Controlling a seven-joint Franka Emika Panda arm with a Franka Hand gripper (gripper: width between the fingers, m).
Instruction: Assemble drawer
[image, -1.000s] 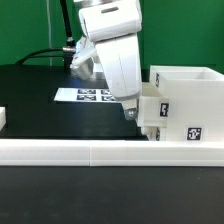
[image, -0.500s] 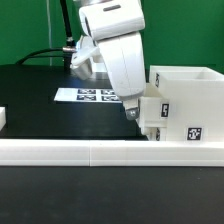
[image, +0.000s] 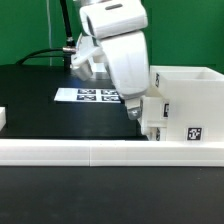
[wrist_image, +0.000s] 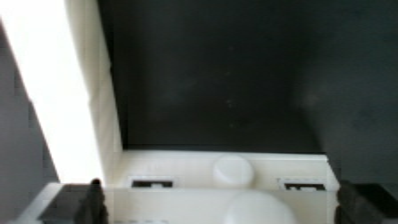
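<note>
Gripper (image: 133, 112) shifted slightly toward exterior view's right, jaws wide apart, holding nothing. White tagged drawer housing (image: 185, 105) sits at exterior right; knobbed tray (wrist_image: 228, 170) directly below fingers.

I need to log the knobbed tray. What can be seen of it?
The tray looks like smooth white plastic, with a round knob on its front face and a black-and-white tag on each side of it. In the exterior view it sits at the housing's front, low, under the open hand, tags showing.
</note>
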